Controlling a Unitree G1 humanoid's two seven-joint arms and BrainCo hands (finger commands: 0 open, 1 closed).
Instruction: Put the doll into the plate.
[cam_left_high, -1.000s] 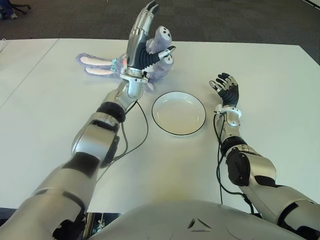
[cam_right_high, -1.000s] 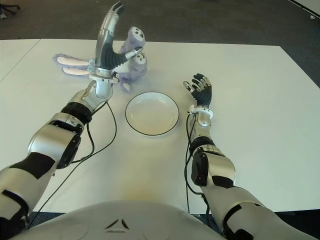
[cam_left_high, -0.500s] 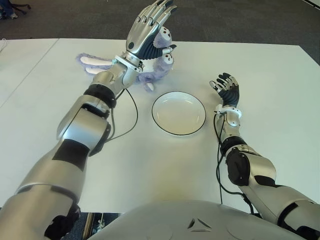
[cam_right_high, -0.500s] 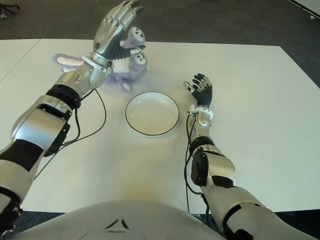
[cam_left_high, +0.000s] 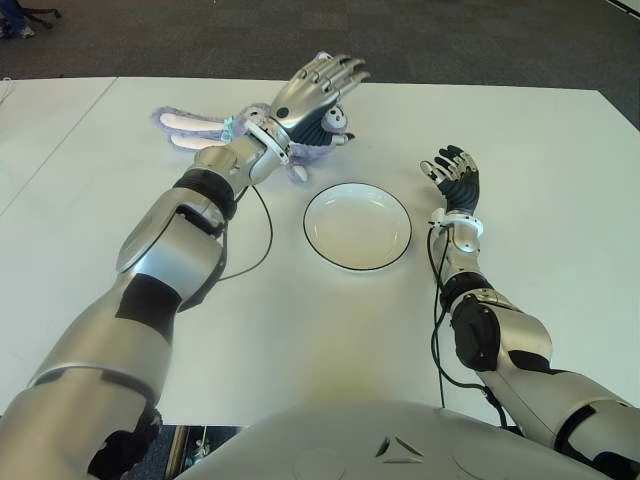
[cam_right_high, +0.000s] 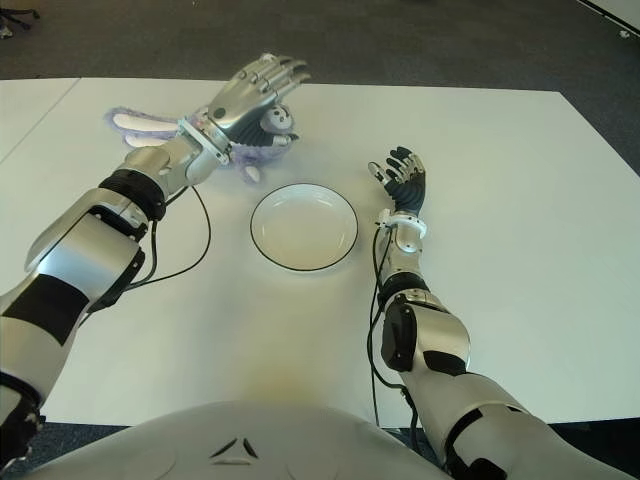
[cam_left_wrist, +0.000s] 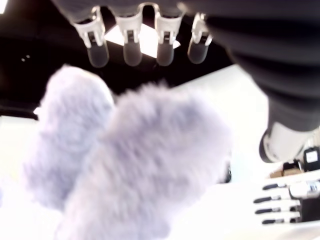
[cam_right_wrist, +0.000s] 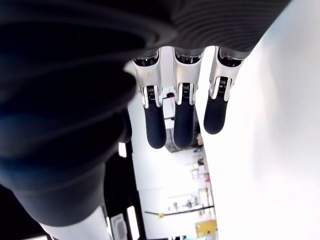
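The doll (cam_left_high: 333, 122) is a purple plush rabbit lying on the white table (cam_left_high: 300, 330) at the far left, its long ears (cam_left_high: 186, 130) stretched out to the left. My left hand (cam_left_high: 315, 92) hovers palm down just over its body, fingers (cam_left_wrist: 132, 50) spread and not closed on it. In the left wrist view the plush (cam_left_wrist: 140, 160) fills the space under the palm. The white plate (cam_left_high: 357, 226) with a dark rim stands bare in the middle, near and to the right of the doll. My right hand (cam_left_high: 452, 175) shows to the right of the plate, fingers (cam_right_wrist: 182, 120) extended.
A black cable (cam_left_high: 268, 232) runs from my left forearm across the table just left of the plate. A second white table (cam_left_high: 40, 130) adjoins on the left. Dark floor lies beyond the far edge.
My left hand has swung down from an upright pose to lie flat, palm down, over the doll. The doll, plate and right hand have stayed put.
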